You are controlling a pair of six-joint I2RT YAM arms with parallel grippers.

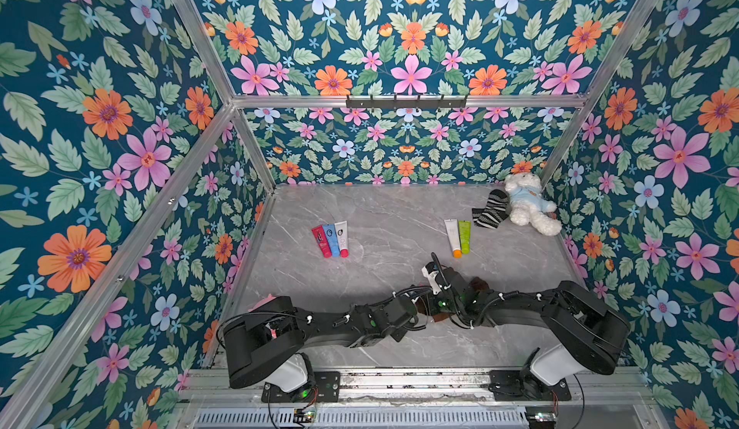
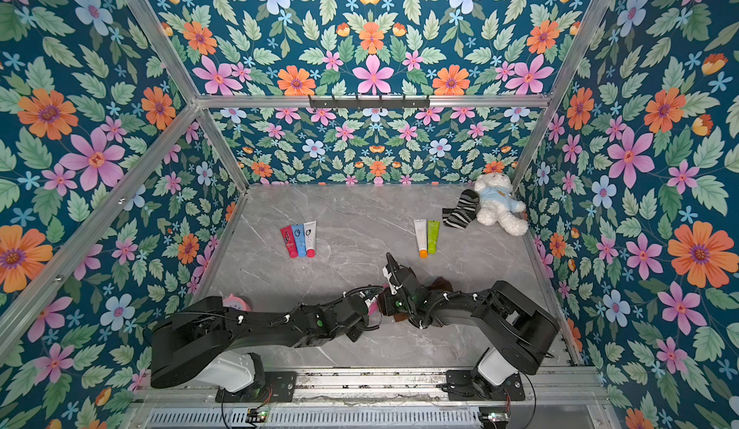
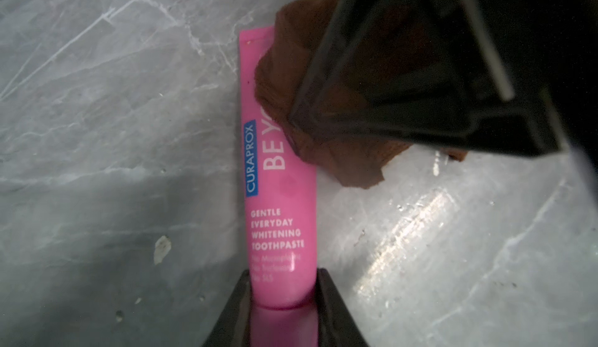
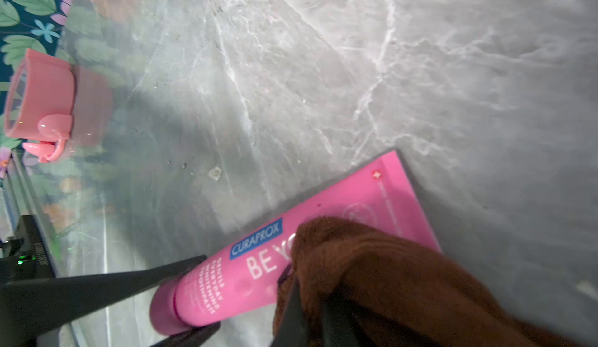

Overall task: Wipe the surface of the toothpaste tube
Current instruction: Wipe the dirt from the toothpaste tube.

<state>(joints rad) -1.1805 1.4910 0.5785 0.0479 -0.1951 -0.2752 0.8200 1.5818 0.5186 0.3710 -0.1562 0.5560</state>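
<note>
Pink toothpaste tube with white lettering and a blue label. Brown cloth. Grey table, veined white like marble. Dark blue walls patterned with pink, orange and pale blue flowers, green leaves. White teddy bear in pale blue; black-and-white striped sock.

Right wrist view: cloth on tube.
I see the pink tube stretched out over the grey tabletop, its cap end clamped by the left end effector. My right end effector pinches a brown cloth lying across the tube's lettering. A pink cup sits by the wall.
</note>
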